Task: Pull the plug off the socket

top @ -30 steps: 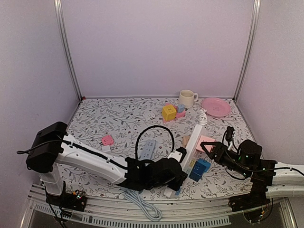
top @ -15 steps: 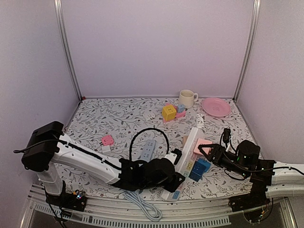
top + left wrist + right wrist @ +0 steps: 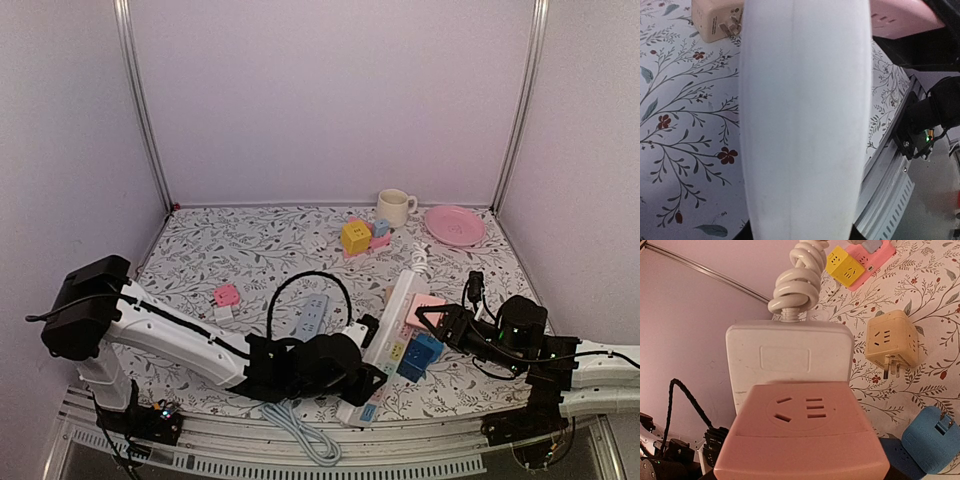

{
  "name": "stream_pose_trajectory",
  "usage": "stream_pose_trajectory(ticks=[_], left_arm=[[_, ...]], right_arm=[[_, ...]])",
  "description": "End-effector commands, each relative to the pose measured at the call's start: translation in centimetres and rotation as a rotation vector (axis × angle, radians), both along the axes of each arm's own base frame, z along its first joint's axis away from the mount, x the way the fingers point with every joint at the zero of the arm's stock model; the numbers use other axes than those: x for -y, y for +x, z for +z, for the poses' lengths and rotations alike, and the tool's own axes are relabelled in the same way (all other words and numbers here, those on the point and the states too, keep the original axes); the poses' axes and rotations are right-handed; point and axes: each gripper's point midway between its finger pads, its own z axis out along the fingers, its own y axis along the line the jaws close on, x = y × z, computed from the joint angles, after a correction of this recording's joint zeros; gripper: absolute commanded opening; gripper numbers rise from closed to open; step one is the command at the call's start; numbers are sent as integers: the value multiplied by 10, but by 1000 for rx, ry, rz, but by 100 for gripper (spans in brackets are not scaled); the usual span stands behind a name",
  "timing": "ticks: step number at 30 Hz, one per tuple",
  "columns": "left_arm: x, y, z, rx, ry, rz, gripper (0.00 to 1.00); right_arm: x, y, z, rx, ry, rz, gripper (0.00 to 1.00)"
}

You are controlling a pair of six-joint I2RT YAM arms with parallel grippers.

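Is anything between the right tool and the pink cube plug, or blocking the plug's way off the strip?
Nothing visible. The right tool is closed on the pink cube-shaped plug, seated on the long white power strip, which the left tool clamps. A blue cube adapter lies beside the strip.

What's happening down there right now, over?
Left gripper shut on power strip. Right gripper shut on pink plug, apparently not yet out. Blue plugs crowd alongside, over.
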Motion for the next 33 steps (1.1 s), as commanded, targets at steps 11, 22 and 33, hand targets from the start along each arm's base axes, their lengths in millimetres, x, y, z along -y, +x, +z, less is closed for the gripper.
stream_pose_trajectory(ticks=[11, 22, 33], left_arm=[[-79, 74, -25, -19, 107, 399, 0], [-79, 77, -20, -12, 96, 397, 0], [-91, 76, -9, 0, 60, 417, 0]], right_arm=[[8, 9, 31, 90, 27, -52, 3], [2, 8, 41, 103, 26, -26, 3], [-6, 7, 35, 80, 7, 7, 3]])
